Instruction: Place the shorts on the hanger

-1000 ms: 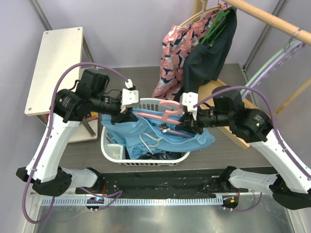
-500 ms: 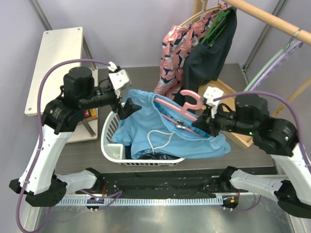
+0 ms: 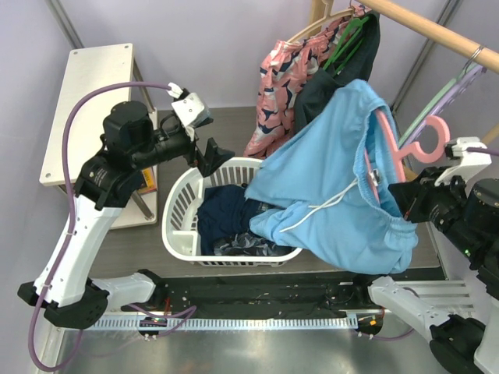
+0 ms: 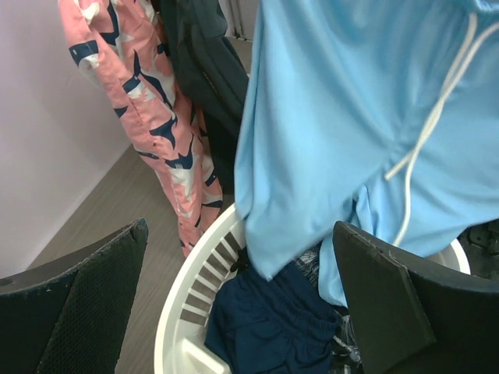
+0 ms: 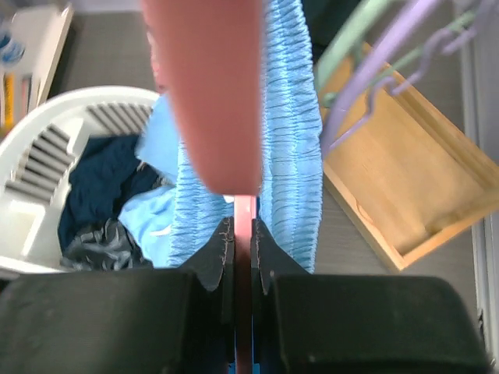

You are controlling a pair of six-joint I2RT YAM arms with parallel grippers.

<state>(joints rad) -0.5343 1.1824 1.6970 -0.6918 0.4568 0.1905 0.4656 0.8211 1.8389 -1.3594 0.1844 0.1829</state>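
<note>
The light blue shorts (image 3: 335, 179) hang from the pink hanger (image 3: 425, 136), lifted above the right side of the basket, with the white drawstring dangling. A lower corner still droops to the basket. My right gripper (image 3: 401, 199) is shut on the hanger's thin pink bar (image 5: 244, 210), and the gathered blue waistband (image 5: 292, 140) sits on both sides of it. My left gripper (image 3: 210, 156) stands open over the basket's back left rim, holding nothing. In the left wrist view the shorts (image 4: 335, 117) hang in front of the left gripper (image 4: 242, 273), apart from the wide-spread fingers.
A white laundry basket (image 3: 183, 202) holds dark navy garments (image 4: 265, 327). A pink patterned garment (image 3: 277, 86) and a dark one (image 3: 335, 93) hang from the wooden rod (image 3: 437, 27). A pale green and a lavender hanger (image 3: 452, 93) hang further right. A wooden tray (image 5: 405, 179) lies right of the basket. A white side table (image 3: 86, 101) stands left.
The left gripper opened, let go of the shorts and drew up and back. The right arm carried the hanger and shorts up and to the right, out of the basket.
</note>
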